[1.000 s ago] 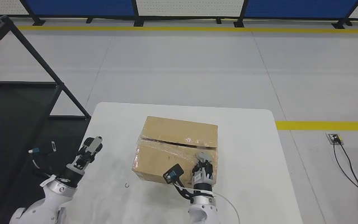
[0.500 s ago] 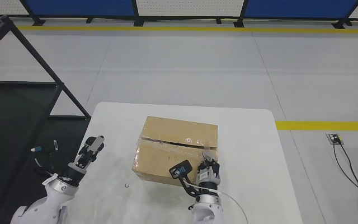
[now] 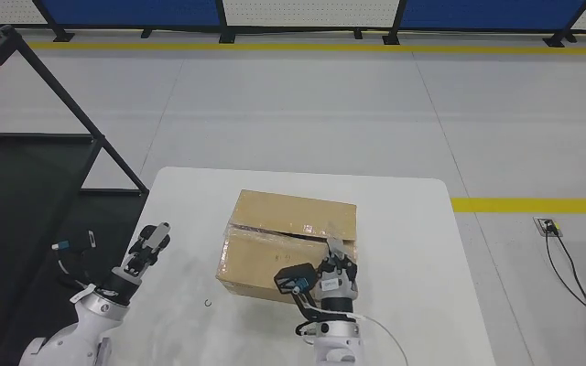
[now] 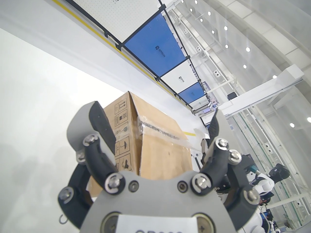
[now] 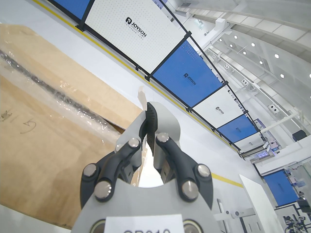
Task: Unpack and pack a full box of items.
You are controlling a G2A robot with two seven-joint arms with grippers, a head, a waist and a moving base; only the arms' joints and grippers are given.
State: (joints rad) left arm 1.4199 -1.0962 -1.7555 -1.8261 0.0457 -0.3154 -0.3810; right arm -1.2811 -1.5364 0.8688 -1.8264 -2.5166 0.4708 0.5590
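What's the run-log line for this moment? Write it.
box: taped | right jaws: shut on tape end | left jaws: open, clear of box

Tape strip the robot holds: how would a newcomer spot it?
Find the white table and the brown cardboard box on it. At the right end of the box's top seam, the right gripper is shut on a pale strip of tape poking up above it. Unlike the crinkled clear tape lying along the box's top seam, this piece is peeled up off the cardboard.
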